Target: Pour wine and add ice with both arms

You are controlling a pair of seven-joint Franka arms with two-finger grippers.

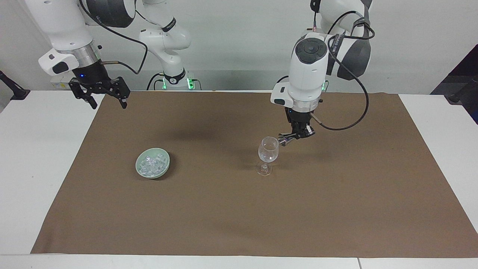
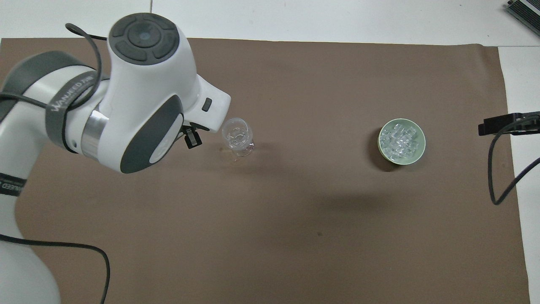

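My white tabletop [image 1: 22, 157] is covered almost edge to edge by a brown mat [image 1: 239, 216]. On the mat a wine glass [image 1: 268, 154] stands upright mid-tabletop, and a pale green bowl [image 1: 152, 168] of ice cubes [image 1: 151, 163] sits toward my right arm's end.
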